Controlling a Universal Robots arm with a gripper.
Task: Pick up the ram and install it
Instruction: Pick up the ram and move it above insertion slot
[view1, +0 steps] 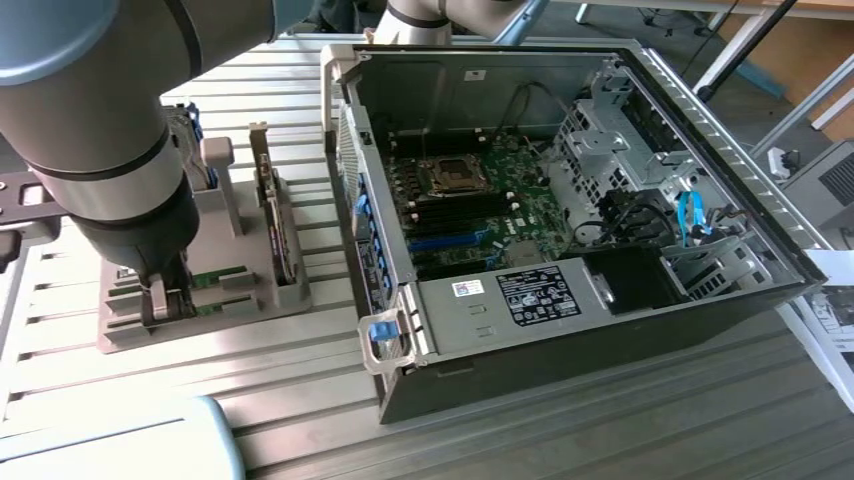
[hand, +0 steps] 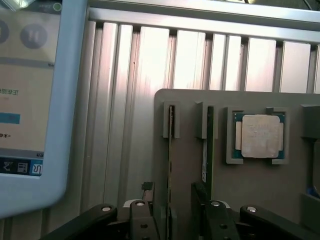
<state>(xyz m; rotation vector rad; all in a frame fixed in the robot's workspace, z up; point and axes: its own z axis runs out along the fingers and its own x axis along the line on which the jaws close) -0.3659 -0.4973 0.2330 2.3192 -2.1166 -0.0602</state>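
Straddling ram (hand: 170, 150) in grey holder (hand: 260, 190) | pincer (hand: 172, 205) spread | twin stick (hand: 209, 145) and processor (hand: 259, 135) slotted alongside

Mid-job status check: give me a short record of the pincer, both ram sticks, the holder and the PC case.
pincer: open, jaws either side of one ram stick, not closed on it
ram: on edge in its slot of the grey holder, not lifted
twin ram: on edge in the neighbouring slot
processor chip: flat in its pocket on the same holder
PC case: open, motherboard exposed
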